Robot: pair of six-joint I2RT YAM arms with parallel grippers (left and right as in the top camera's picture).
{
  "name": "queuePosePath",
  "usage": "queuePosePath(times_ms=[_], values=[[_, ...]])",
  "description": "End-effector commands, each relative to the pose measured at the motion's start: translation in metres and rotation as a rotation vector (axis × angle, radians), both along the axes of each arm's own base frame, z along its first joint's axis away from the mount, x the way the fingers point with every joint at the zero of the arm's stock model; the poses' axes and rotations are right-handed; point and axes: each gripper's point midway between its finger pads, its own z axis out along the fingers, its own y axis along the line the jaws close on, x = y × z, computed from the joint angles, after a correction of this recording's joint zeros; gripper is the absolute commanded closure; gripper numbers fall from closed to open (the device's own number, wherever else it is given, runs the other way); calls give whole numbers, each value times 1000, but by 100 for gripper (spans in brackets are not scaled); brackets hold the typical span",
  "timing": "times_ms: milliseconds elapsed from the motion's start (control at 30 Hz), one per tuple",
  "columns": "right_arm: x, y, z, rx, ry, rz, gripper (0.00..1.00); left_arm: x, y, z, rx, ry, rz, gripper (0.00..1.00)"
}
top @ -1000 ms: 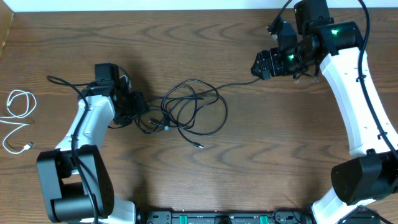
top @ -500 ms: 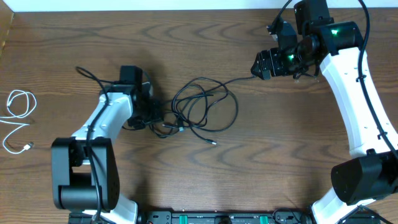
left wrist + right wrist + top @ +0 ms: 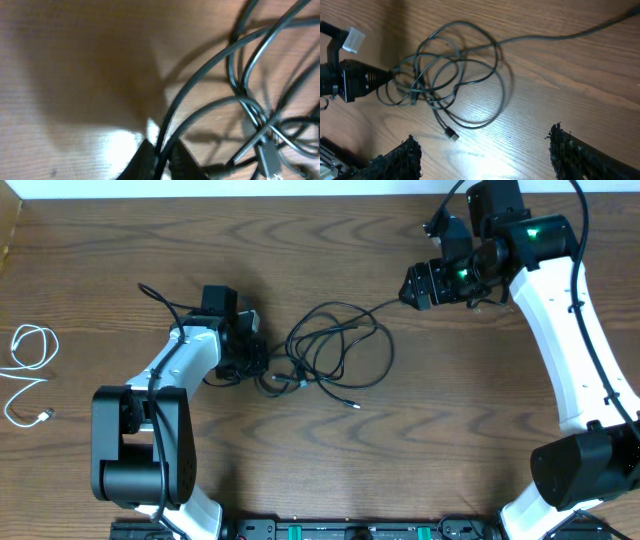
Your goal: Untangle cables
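Note:
A tangle of black cables (image 3: 338, 348) lies at the table's middle, and the right wrist view shows its loops (image 3: 451, 75) and a loose plug (image 3: 452, 135). My left gripper (image 3: 262, 362) sits at the tangle's left edge. In its own view it (image 3: 161, 159) is closing on two black cable (image 3: 200, 85) strands that run up between its fingers. One black strand (image 3: 385, 307) leads off to my right gripper (image 3: 412, 288), which hovers at the back right. Its fingers (image 3: 395, 160) stand wide open above bare wood, with nothing between them. A white cable (image 3: 28, 370) lies coiled apart at the far left.
The table's back edge (image 3: 300, 194) runs along the top of the overhead view. My left arm's own thick wire (image 3: 160, 298) loops behind its wrist. The arm bases stand at the front edge.
My left arm has moved right, to the tangle's edge, and its gripper is closing on two black cable strands. The tangle has shifted a little to the right. My right arm has barely moved.

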Motion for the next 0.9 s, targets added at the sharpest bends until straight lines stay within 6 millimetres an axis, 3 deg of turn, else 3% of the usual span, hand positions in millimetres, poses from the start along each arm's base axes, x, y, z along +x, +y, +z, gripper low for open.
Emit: queuePosePath(times_ms=[0,100,200,300,333,467,633,867], values=[[-1,3,-3,-6,2,20,19,9,-30,13,-176,-43,-42,92],[-1,3,-3,-6,2,19,19,26,-47,43,-291,-113,-51,92],[-1,3,-3,-6,2,19,19,50,-53,85,-342,-211,-17,92],[-1,3,-3,-6,2,19,19,68,-61,141,-413,-348,-17,93],[0,3,-3,-6,1,19,19,74,-64,171,-451,-420,-16,92],[2,3,-2,-3,-10,19,19,76,-66,232,-517,-569,10,92],[6,10,2,36,-28,23,18,68,-67,277,-550,-686,2,92],[9,36,-2,119,-8,66,21,62,-91,314,-637,-771,-39,92]])
